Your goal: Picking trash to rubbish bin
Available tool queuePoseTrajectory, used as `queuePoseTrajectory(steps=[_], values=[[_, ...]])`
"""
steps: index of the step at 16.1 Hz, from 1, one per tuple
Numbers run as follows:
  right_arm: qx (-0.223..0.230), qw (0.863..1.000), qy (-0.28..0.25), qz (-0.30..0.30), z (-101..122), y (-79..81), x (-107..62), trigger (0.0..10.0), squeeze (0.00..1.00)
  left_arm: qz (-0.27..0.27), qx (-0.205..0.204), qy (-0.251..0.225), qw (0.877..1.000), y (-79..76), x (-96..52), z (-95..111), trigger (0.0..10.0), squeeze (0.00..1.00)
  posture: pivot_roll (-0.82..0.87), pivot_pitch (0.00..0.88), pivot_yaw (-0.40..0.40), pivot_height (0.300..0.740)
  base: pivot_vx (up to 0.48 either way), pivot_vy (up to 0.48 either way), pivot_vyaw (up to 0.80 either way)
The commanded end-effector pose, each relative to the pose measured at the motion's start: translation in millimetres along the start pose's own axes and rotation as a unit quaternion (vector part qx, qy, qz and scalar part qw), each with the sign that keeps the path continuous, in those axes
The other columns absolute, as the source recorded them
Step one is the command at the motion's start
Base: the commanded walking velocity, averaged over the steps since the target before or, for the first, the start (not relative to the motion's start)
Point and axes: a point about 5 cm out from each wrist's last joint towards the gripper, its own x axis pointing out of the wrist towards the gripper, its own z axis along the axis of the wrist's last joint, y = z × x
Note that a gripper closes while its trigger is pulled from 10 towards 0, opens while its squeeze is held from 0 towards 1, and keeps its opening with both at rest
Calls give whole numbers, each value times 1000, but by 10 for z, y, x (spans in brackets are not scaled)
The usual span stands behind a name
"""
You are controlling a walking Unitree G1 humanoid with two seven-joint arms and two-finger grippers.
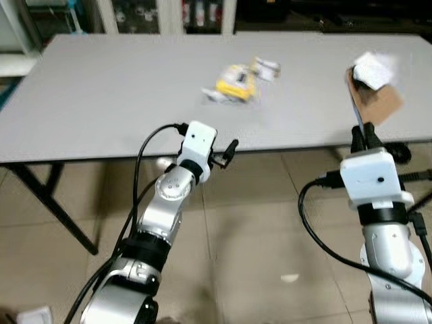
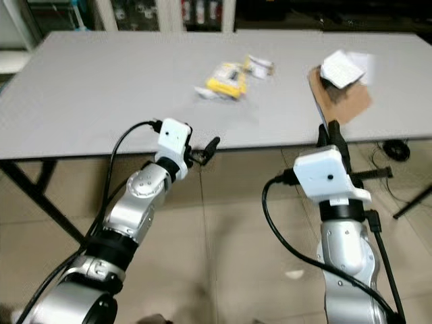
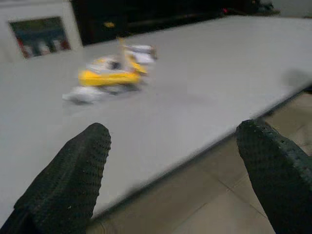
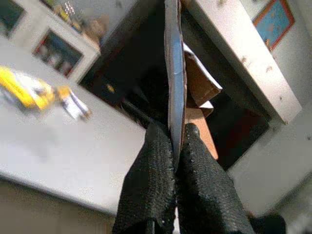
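Both silver arms reach forward. The left gripper (image 1: pixel 231 146) has its fingers spread wide apart; the right gripper (image 4: pixel 176 141) is pinched closed.

Light is even and soft from overhead, leaving the grey table (image 1: pixel 121 101) bright with hardly a shadow, while the room behind lies dim. The yellow trash (image 3: pixel 109 75) and the paper (image 1: pixel 372 67) smear with motion blur, and the wrist views run soft throughout.

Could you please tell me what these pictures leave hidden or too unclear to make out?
- Yellow wrapper on the table: blurred in the eye views, print unreadable.
- Cardboard piece in the right gripper: edge-on in the wrist view, its face hidden.
- White crumpled paper: motion-blurred.
- Left gripper: finger bases cut by the frame's edge.
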Motion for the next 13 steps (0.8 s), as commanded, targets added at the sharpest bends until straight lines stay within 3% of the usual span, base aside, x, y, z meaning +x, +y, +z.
queuePoseTrajectory(steps=[1, 6, 9, 13], values=[[-4, 1000, -4, -6, 13, -24, 4, 10000, 0, -5, 7, -4, 1000, -46, 29, 40, 10000, 0, 91, 87, -22, 740, 0, -424, 0], [-10, 1000, -7, 3, 22, 10, 16, 10000, 0, -1, 6, 1, 1000, -38, 44, 32, 10000, 0, 91, 83, -23, 740, 0, -419, 90], [-12, 1000, -7, 5, 17, 15, 19, 10000, 0, 0, 6, 3, 1000, -38, 45, 24, 10000, 0, 91, 81, -24, 740, 0, -417, 800], [-10, 1000, -7, 7, 17, 28, 20, 10000, 0, 3, 4, 4, 1000, -33, 44, 16, 10000, 0, 91, 81, -24, 740, 257, -401, 800]])
